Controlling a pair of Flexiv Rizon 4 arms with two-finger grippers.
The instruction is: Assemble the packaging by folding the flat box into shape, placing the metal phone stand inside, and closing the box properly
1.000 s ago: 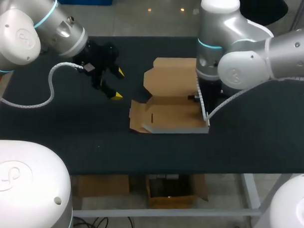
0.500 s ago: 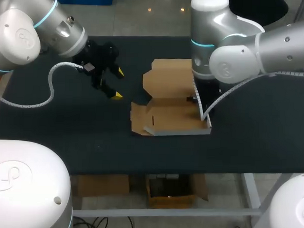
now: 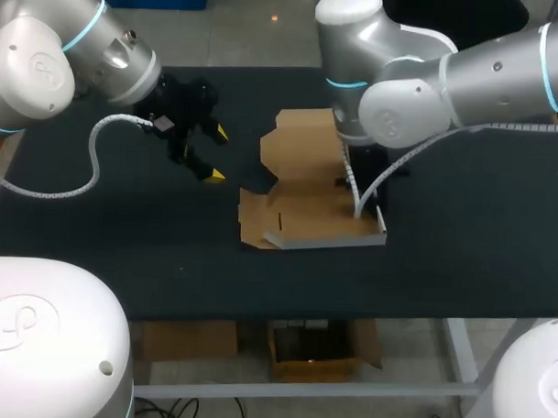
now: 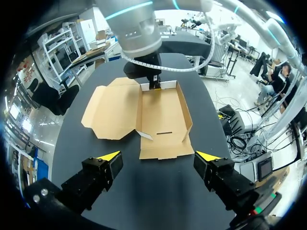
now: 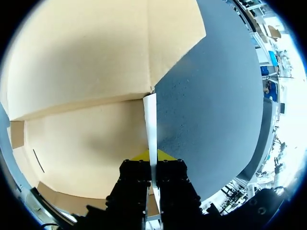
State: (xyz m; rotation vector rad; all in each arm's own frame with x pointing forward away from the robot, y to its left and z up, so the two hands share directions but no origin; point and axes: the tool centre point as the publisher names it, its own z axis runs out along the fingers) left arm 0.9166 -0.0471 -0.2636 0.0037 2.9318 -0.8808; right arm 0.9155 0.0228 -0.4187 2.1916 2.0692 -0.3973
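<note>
While its lid lies folded open, the cardboard box (image 3: pixel 302 210) sits at frame centre on the black table (image 3: pixel 461 234). The right gripper (image 5: pixel 152 159) is clamped on one upright wall. The left gripper (image 3: pixel 217 154), fingers spread apart, hangs apart at centre-left.

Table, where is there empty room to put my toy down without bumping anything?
The table is bare in front of the box, along the near edge, and in the left front corner, away from the left gripper. Right of the box is bare too, under the right arm. Crowded: the middle, where the right gripper pinches the box's wall.
</note>
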